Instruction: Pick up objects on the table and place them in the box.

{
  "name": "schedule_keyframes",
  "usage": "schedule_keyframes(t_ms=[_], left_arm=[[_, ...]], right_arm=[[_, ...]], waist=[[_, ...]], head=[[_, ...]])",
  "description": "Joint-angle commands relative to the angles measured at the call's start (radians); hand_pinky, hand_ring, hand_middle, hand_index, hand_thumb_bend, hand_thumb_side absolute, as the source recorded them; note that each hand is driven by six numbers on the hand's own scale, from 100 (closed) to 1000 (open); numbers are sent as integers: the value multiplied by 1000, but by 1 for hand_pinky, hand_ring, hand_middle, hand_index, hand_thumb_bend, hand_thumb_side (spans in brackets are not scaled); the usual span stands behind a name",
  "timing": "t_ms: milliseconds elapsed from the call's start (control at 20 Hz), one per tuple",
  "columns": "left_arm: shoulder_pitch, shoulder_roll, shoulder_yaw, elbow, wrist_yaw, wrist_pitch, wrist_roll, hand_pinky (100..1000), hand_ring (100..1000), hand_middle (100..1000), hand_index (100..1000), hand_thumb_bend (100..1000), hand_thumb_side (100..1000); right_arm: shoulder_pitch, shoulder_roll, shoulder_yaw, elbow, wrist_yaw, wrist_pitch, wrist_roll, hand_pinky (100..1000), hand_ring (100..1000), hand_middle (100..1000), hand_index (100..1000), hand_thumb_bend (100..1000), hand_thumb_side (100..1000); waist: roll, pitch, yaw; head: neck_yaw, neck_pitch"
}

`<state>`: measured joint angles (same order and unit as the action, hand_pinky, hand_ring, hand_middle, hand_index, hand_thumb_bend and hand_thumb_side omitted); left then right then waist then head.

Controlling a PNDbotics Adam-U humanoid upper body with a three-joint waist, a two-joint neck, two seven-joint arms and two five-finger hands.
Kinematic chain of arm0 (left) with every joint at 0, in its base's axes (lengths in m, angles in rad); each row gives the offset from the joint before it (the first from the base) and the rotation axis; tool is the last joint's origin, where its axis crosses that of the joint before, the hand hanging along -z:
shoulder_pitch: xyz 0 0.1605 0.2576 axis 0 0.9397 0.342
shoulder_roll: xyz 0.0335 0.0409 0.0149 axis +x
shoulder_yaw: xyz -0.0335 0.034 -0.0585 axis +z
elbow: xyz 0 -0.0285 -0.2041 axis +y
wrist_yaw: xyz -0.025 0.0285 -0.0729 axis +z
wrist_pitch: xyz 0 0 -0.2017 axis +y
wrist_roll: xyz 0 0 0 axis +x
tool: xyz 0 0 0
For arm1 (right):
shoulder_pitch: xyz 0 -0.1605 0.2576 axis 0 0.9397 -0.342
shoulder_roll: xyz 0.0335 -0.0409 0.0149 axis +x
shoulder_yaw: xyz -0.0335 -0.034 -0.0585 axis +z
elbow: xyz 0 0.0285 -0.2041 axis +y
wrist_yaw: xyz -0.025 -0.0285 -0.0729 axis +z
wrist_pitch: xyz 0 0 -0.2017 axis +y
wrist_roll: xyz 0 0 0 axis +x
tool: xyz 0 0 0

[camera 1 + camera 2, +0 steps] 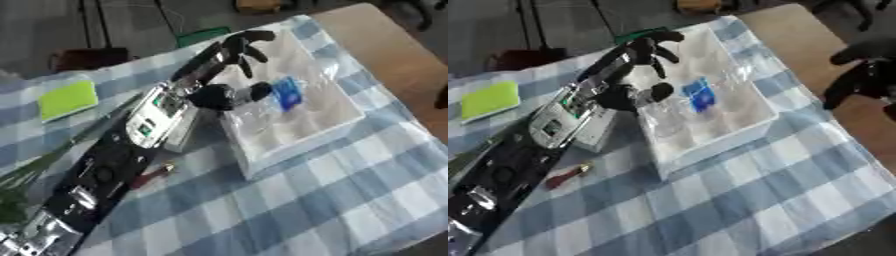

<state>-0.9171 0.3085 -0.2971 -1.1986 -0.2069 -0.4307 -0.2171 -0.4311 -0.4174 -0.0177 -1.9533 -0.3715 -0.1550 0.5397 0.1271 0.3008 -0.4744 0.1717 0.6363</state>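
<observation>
- Left hand (229, 50): black fingers and thumb, rounded black palm.
- Left forearm (157, 115): silver-grey casing with small green markings.
- Upper left arm (92, 180): black, silver joints.
- Right hand (866, 70): black.

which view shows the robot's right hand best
The right eye view: the right hand shows there at the right edge, dark, over the bare table beside the box. The left eye view catches only a dark sliver of it at its right edge.
</observation>
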Motion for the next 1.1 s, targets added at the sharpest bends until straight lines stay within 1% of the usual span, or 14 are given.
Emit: schedule_keyframes(t_ms=[50, 350, 750, 850, 950, 1050, 1100], left_arm=[[-25, 28, 21, -6, -47, 11, 28, 591, 773, 904, 973, 556, 627], [-28, 34, 36, -3, -55, 34, 67, 589, 770, 905, 971, 543, 618], [-18, 35, 39, -3, -42, 41, 75, 580, 763, 898, 970, 524, 617], [-12, 40, 39, -19, -17, 42, 76, 572, 759, 893, 970, 519, 600], [5, 53, 42, -60, 36, 48, 76, 563, 755, 889, 971, 509, 590], [40, 72, 49, -129, 122, 66, 75, 546, 743, 881, 972, 484, 582], [71, 86, 61, -181, 186, 77, 80, 540, 738, 874, 969, 485, 562]], right_arm=[[-13, -9, -4, -21, -7, -3, 5, 566, 624, 743, 813, 100, 685], [-11, -9, -5, -20, -6, -3, 7, 566, 625, 743, 813, 100, 688], [-8, -10, -6, -18, -6, -6, 8, 568, 625, 743, 814, 100, 689], [-7, -11, -6, -17, -6, -7, 8, 568, 625, 743, 814, 100, 687], [-4, -13, -10, -16, -5, -8, 5, 568, 624, 743, 814, 100, 688], [2, -17, -14, -13, -2, -8, 1, 568, 624, 743, 814, 100, 689], [8, -21, -17, -10, 1, -8, -2, 568, 623, 743, 815, 100, 690]], waist=[[-8, -15, -3], [-9, -16, 0], [-15, -18, 8], [-17, -20, 12], [-18, -22, 19], [-17, -25, 30], [-18, -30, 44]], head=[[3, -10], [2, -13], [0, -12], [-1, -12], [-6, -13], [-18, -13], [-30, -12]])
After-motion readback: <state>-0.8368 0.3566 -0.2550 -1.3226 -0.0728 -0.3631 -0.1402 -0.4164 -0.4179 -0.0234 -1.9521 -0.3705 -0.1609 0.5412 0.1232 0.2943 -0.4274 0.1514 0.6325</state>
